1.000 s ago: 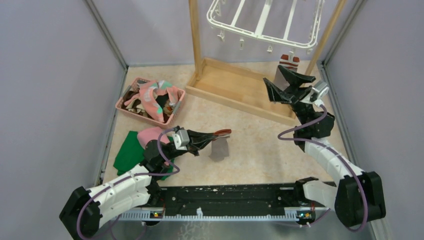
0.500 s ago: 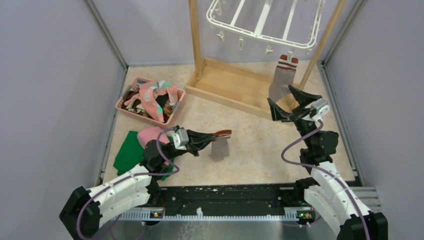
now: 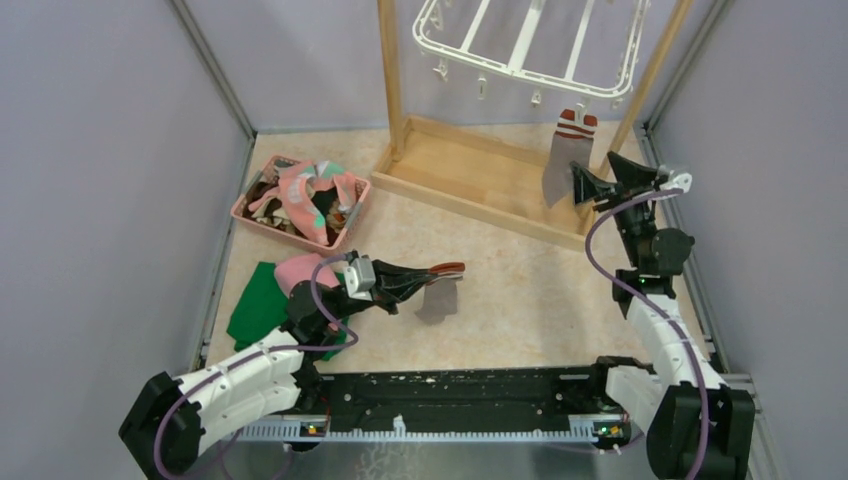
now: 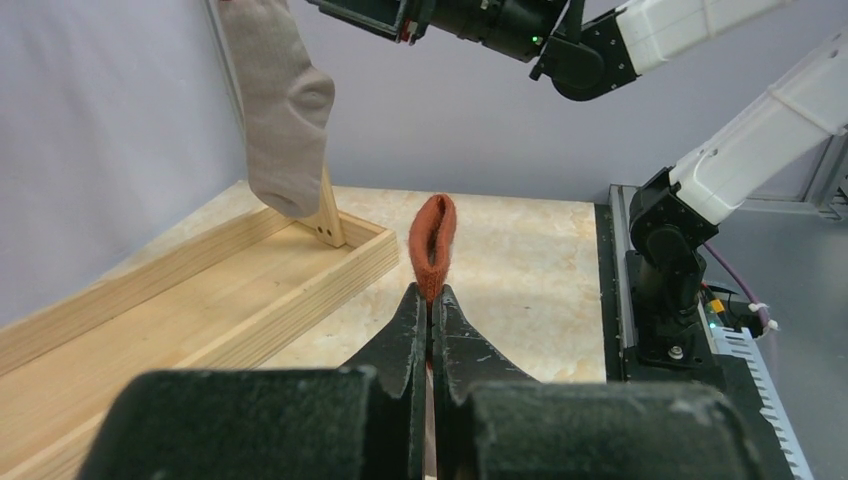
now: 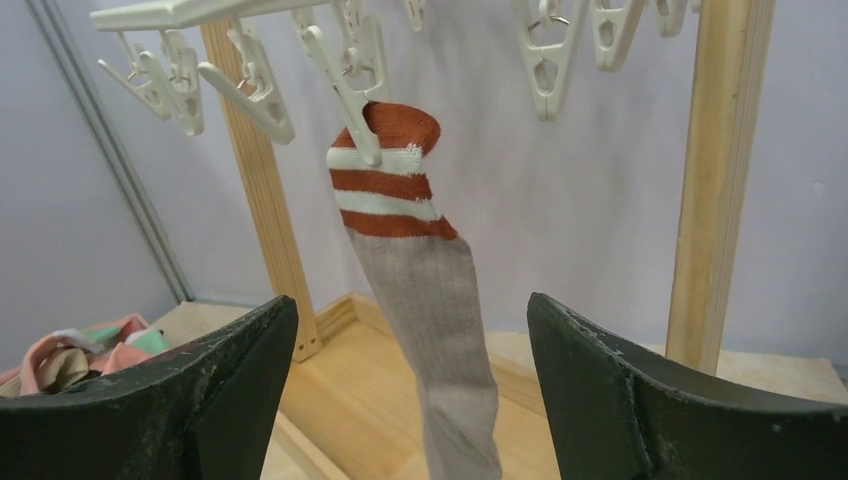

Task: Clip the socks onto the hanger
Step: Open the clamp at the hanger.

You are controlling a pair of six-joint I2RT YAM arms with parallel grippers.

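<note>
- The left gripper [image 3: 438,270] reaches out well above the beige speckled tabletop [image 3: 520,300], with its two black fingers pressed together on the rust-red cuff of a grey-brown fabric sock [image 3: 437,300].
- In the left wrist view that red cuff stands up in a loop just past the fingertips, and no gap shows between the jaws. From above, the sock's grey body hangs down from the grip above the tabletop.
- The right gripper [image 3: 604,172] is raised near the far right corner, its jaws spread wide apart and holding nothing.
- A second grey-brown sock with a red-and-white striped cuff [image 5: 425,290] hangs straight down, its cuff pinched in one small white plastic clip [image 5: 355,60].
- That clip dangles from the rim of the white rectangular plastic drying hanger [image 5: 170,12], and the clips beside it hang bare.
- In the right wrist view the clipped sock shows between the two open fingers, apart from both.
- The hanger hangs inside a light wooden frame stand [image 3: 470,180], whose flat base sits at the back of the table.
- A pink plastic basket [image 3: 243,208] at the far left holds a heap of assorted socks [image 3: 305,195], salmon pink with teal and white among darker ones.
- A flat green cloth [image 3: 260,305] and a plain pink cloth [image 3: 300,270] lie by the left arm, the pink one partly on the green.
</note>
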